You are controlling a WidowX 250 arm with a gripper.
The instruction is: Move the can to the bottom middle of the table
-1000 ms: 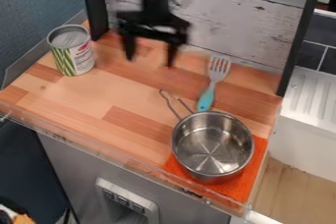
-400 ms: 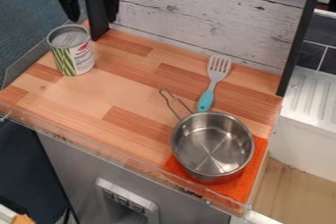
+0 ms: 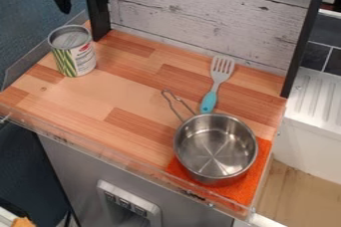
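A bright orange cloth [image 3: 251, 183] lies on the wood-block tabletop [image 3: 93, 116] under the round stainless-steel saucepan [image 3: 215, 146], its edges showing around the near and right sides of the pan. The pan's wire handle points away to the upper left. Just beyond the pan is a grey slotted turner with a turquoise handle [image 3: 209, 101], its head pointing away. Well to the left of the pan and farther back, a cylindrical metal can with a white-and-green label [image 3: 73, 56] stands upright near the tabletop's far left corner. The black two-finger claw [image 3: 82, 7] hangs beyond the pan, at the upper left, spread and empty. The can is below the claw in the view, apart from it. Behind the pan, across the tabletop's back edge, rises a whitewashed plank panel [image 3: 200, 17].
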